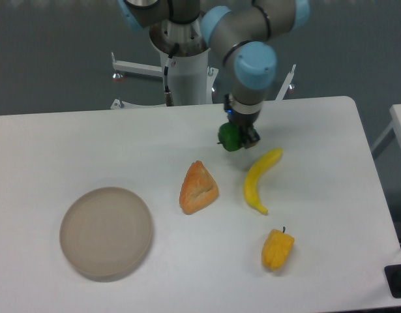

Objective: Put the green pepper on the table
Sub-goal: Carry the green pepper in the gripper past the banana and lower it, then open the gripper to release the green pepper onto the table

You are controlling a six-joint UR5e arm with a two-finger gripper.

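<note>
The green pepper (230,137) sits between the fingers (253,137) of the gripper (239,138), which are closed on it. It hangs over the far middle part of the desk (89,143); whether it touches the surface cannot be told from this view. The arm (252,59) reaches down onto it from above, from a base at the far edge of the desk.

Just to the right of the pepper and slightly nearer the camera lies a banana (260,179), its upper tip close to the gripper. To the left of the banana lies a wedge-shaped orange bread piece (198,188), near the pepper but apart from it. A yellow pepper (277,248) lies nearer the camera, below the banana, well apart from the gripper. A round beige plate (106,232) rests at the near left, well apart from all other items.

The desk is white, flat and matte, with rounded corners. Behind it the floor is dark grey. White frame bars (138,67) stand at the base of the arm.
</note>
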